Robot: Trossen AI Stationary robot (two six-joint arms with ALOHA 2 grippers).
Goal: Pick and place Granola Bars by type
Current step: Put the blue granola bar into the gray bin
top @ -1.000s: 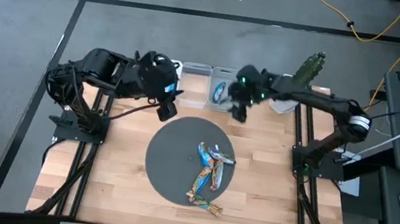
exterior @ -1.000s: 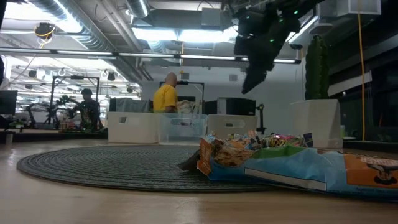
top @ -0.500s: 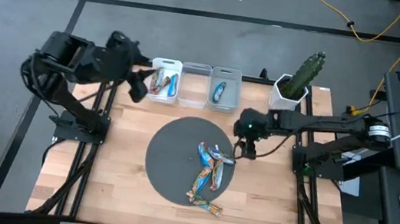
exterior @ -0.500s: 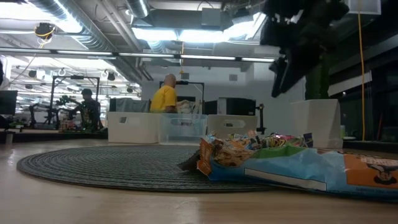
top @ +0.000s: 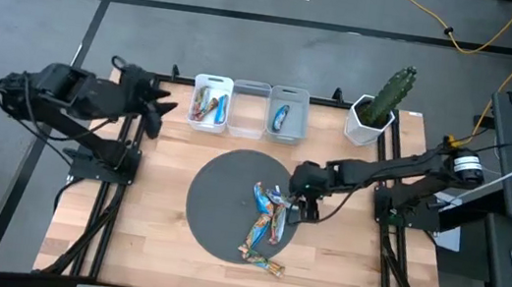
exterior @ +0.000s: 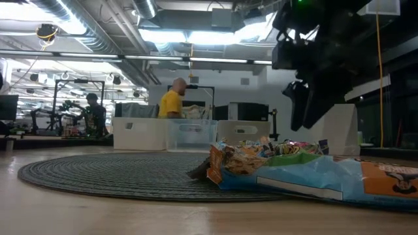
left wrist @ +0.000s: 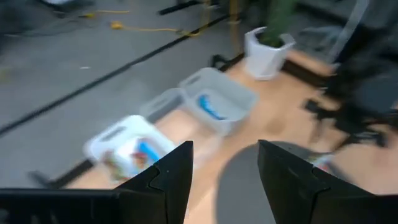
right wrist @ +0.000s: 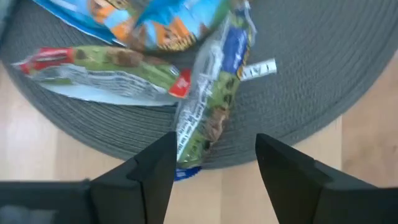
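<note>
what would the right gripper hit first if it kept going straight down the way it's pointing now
Most likely the green-and-blue granola bar lying between its open fingers on the round grey mat. The right gripper hangs above the pile's edge; how far above is hard to judge.

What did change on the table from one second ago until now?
The right gripper moved from over the bins down to the bar pile on the mat, jaws open over a bar, holding nothing. The left gripper pulled back past the table's left edge, open and empty. Bars, bins and plant stayed put.
</note>
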